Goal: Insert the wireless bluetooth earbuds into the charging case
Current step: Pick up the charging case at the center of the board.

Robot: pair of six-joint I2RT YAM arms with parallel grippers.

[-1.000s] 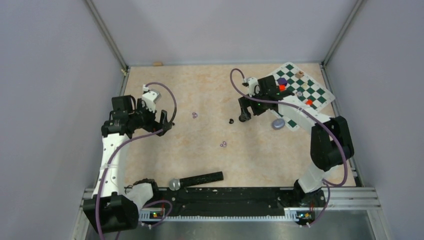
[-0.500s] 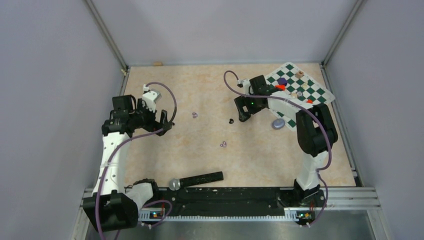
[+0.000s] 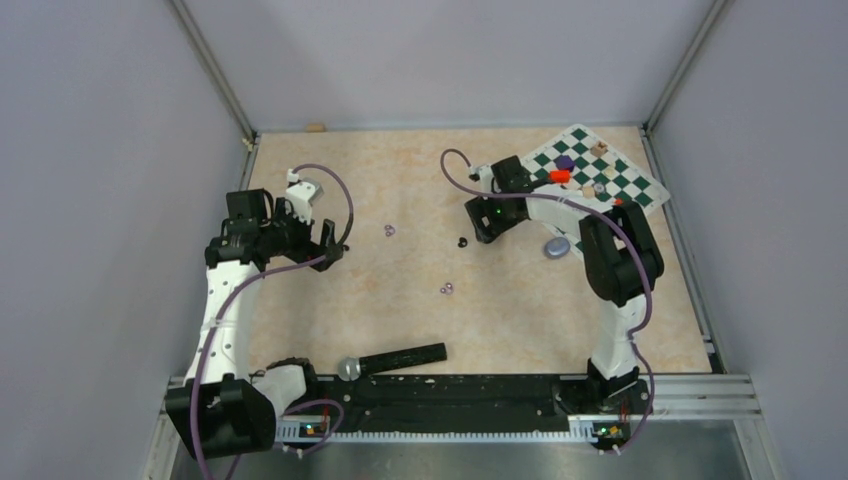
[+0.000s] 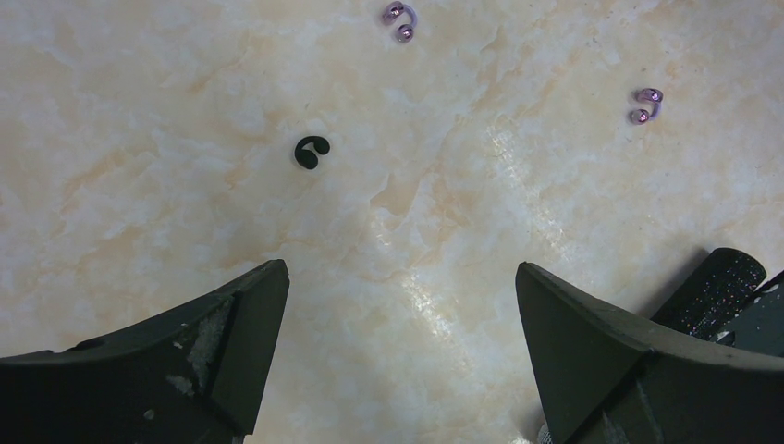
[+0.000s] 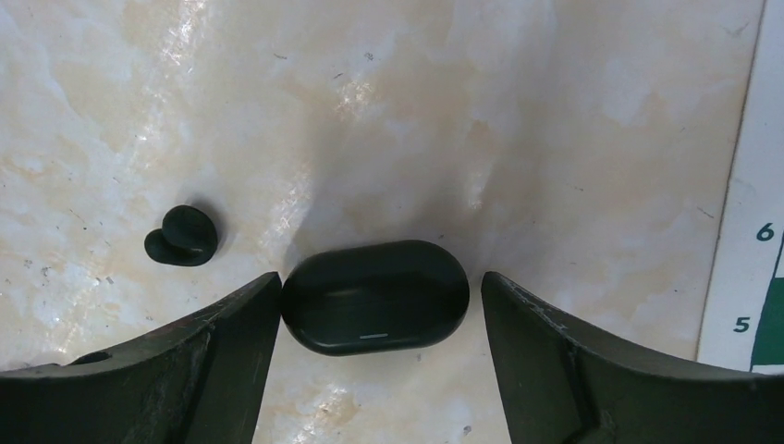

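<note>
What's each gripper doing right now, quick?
Left gripper: open, empty.
Right gripper: open, one finger on each side of the black charging case, not clamped on it.

You are seeing the black charging case (image 5: 374,296) lying flat and shut, a black earbud (image 5: 182,235) sitting just beside it without touching, one lilac earbud (image 4: 400,20) and a second lilac earbud (image 4: 646,105) lying well apart, and a grey-lilac oval case (image 3: 556,247) resting nearby.
</note>
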